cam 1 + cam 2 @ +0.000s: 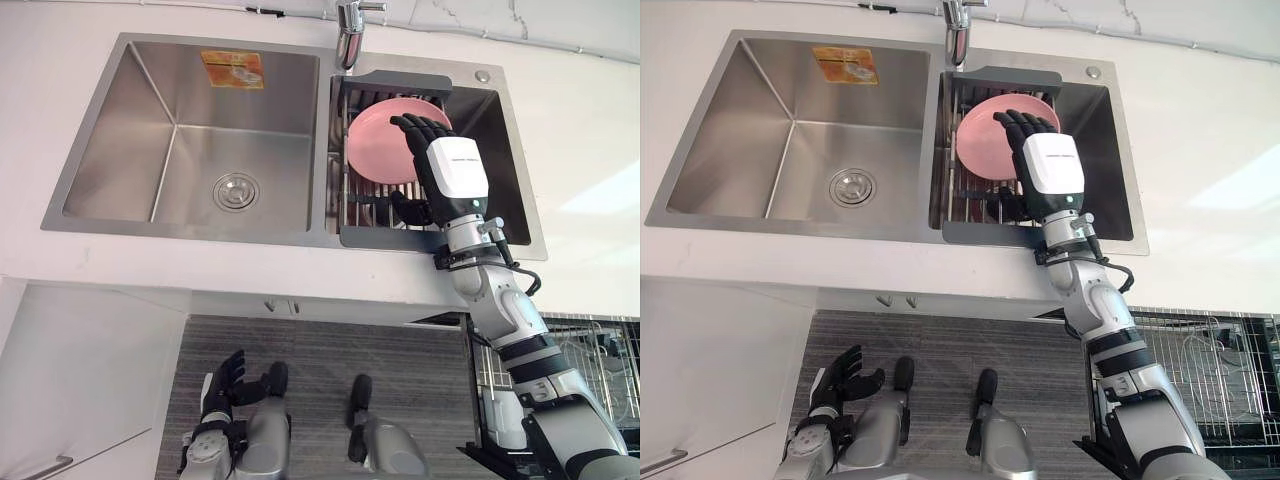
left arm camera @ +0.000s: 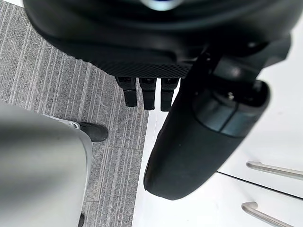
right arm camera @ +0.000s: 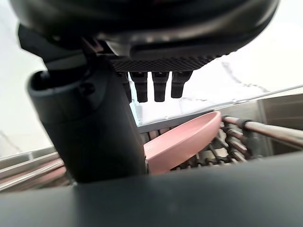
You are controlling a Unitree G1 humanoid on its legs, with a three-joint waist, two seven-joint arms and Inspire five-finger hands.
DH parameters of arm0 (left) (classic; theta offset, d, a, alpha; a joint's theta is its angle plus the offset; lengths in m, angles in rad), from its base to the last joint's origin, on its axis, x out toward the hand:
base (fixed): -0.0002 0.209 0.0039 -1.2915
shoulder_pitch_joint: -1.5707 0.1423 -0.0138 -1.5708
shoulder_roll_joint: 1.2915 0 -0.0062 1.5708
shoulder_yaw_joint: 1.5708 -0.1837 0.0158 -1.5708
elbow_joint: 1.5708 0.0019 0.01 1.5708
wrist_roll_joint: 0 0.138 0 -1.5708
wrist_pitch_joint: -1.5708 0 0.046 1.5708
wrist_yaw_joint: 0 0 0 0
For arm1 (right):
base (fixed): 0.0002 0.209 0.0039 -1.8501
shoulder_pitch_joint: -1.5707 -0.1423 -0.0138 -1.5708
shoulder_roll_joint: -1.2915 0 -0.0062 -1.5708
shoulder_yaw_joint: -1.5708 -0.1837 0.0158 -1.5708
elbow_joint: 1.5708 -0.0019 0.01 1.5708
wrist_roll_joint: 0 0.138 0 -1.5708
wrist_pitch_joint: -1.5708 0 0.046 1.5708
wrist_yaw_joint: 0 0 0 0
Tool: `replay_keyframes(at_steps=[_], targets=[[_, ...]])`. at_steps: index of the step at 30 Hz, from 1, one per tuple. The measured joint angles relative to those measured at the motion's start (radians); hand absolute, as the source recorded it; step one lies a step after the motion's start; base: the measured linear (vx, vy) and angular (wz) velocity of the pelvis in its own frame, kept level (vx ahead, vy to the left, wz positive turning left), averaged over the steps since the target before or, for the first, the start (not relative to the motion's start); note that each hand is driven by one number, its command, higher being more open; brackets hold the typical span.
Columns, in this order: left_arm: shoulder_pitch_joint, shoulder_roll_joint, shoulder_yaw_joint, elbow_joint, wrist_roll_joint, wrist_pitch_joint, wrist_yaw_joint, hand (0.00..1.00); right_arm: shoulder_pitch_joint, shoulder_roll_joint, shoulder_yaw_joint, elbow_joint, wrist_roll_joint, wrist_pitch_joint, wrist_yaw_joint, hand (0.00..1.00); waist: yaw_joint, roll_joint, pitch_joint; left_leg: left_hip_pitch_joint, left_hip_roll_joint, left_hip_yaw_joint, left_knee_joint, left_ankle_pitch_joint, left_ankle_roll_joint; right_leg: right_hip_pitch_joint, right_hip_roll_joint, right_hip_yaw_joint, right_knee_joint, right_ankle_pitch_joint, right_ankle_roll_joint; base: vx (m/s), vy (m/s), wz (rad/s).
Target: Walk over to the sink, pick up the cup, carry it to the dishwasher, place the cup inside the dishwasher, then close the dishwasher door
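Left eye view: your right hand (image 1: 455, 170), fingers spread open, is over the tilted pink plate (image 1: 370, 150) in the rack (image 1: 380, 238); left hand (image 1: 222, 385) is far.

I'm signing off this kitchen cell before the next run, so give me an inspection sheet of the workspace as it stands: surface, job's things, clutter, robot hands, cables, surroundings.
Surface: white counter with a steel double sink; the left basin has a sticker on its back wall.
Job's things: pink dish leaning in the dark rack in the right basin; wire dishwasher rack at lower right.
Clutter: nothing seen.
Robot hands: right robot hand open above the pink dish, contact unclear; left robot hand open, low beside the cabinet.
Cables: black cable looping along the right robot arm near its wrist.
Surroundings: faucet between the basins; grey floor below.
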Motion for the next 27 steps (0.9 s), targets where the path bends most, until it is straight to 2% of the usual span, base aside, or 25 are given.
replay_keyframes(at_steps=[9, 10, 14, 19, 21, 24, 27], targets=[[-0.001, 0.001, 0.0, 0.003, -0.026, -0.004, 0.002, 0.9, -0.114, -0.003, 0.042, 0.129, 0.002, 0.02, 0.001, 0.9, 0.01, -0.001, 0.0, -0.002, 0.016, -0.004, -0.057, 0.048, -0.008, -0.027, 0.013, -0.005, -0.001, 0.003, -0.005, -0.06, -0.02, 0.0], [-0.002, 0.001, -0.001, 0.003, -0.034, -0.004, 0.002, 0.9, -0.13, -0.003, 0.042, 0.144, 0.002, 0.027, 0.001, 0.3, 0.012, -0.001, 0.001, -0.008, 0.018, -0.005, -0.064, 0.056, -0.01, -0.035, 0.015, -0.006, -0.003, 0.003, -0.005, -0.09, -0.021, -0.02], [-0.004, -0.001, 0.001, 0.004, -0.043, -0.004, 0.006, 0.9, -0.191, -0.003, 0.042, 0.225, 0.005, 0.05, 0.002, 0.3, 0.021, 0.0, 0.001, -0.015, 0.025, -0.01, -0.095, 0.087, -0.011, -0.048, 0.022, -0.007, -0.015, 0.004, -0.004, -0.08, -0.017, 0.01], [-0.005, -0.002, 0.002, 0.003, -0.061, -0.009, 0.008, 0.9, -0.261, -0.004, 0.042, 0.291, 0.059, 0.07, 0.014, 0.3, 0.028, 0.001, 0.006, -0.024, 0.026, -0.01, -0.136, 0.088, -0.012, -0.068, 0.024, -0.006, -0.039, 0.004, -0.004, -0.07, -0.022, -0.03], [-0.011, -0.002, 0.002, -0.003, -0.066, -0.014, 0.013, 0.9, -0.292, -0.02, 0.042, 0.297, 0.104, 0.069, 0.018, 0.3, 0.03, 0.004, 0.027, -0.028, 0.028, -0.01, -0.143, 0.088, -0.013, -0.075, 0.026, -0.005, -0.042, 0.004, -0.003, -0.1, -0.046, -0.02], [-0.017, -0.006, 0.001, -0.003, -0.08, -0.014, 0.018, 0.9, -0.314, -0.026, 0.045, 0.291, 0.105, 0.034, 0.021, 0.3, 0.037, 0.014, 0.034, -0.048, 0.037, -0.015, -0.144, 0.088, -0.014, -0.082, 0.039, -0.001, -0.064, 0.005, 0.001, -0.09, -0.054, 0.02], [-0.021, -0.003, 0.003, -0.004, -0.082, -0.014, 0.019, 0.9, -0.318, -0.026, 0.043, 0.289, 0.142, 0.033, 0.021, 0.3, 0.041, 0.014, 0.038, -0.05, 0.031, -0.02, -0.138, 0.104, -0.015, -0.084, 0.039, 0.001, -0.069, 0.006, 0.003, -0.12, -0.078, 0.05]])
